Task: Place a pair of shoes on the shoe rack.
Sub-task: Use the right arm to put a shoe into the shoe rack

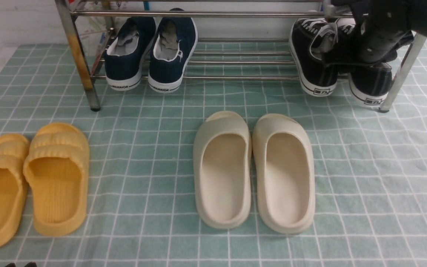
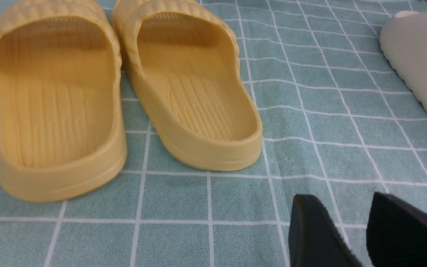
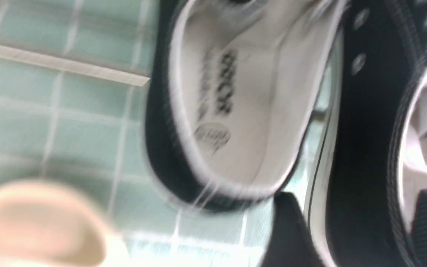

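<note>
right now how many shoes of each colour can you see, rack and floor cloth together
black canvas sneakers: 2
navy WARRIOR sneakers: 2
cream slides: 2
yellow slides: 2
total: 8

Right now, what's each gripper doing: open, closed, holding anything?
Left gripper: open, empty.
Right gripper: jaws straddle a black sneaker at its side wall; whether it grips cannot be told.
</note>
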